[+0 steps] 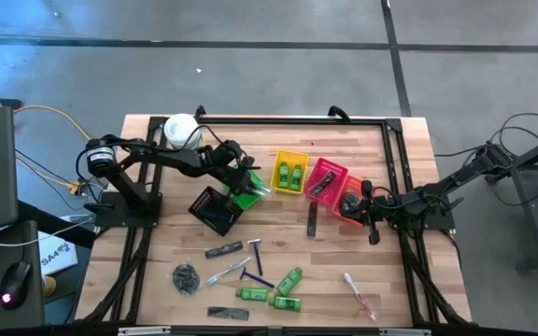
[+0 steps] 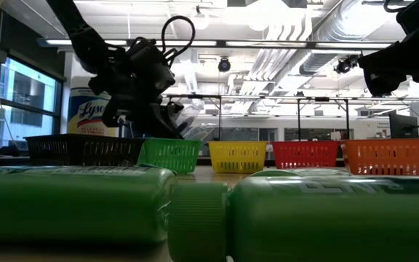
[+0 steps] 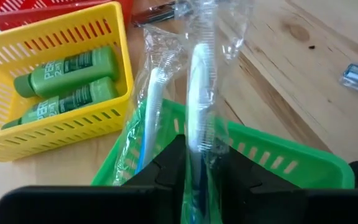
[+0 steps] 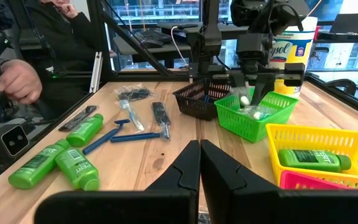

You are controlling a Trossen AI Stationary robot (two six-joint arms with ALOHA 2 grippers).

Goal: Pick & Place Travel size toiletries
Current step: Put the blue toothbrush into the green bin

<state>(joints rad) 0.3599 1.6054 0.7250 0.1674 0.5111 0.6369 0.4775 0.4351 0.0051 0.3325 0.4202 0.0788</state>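
Closest in the left wrist view: left gripper (image 3: 201, 168), fingers pressed on a clear-wrapped toothbrush (image 3: 201, 74), gripped at the handle end, head pointing away. Hanging just over the green basket (image 3: 291, 158), not yet lying inside. Beside it, leaning on the basket rim, a second wrapped toothbrush (image 3: 154, 93).

Likely very light and thin, stiff in the handle, but with loose, slippery, crinkling film around it. Better to pinch the hard handle through the film, near the middle, never the empty film alone. Not fragile; still easy to slip or turn in the grip.

Farther on, yellow basket (image 3: 61, 134) with two green mini bottles (image 3: 67, 65) lying in it.

Across the table, right gripper (image 4: 199, 163), fingers closed on nothing, waiting near the orange basket (image 1: 348, 198).
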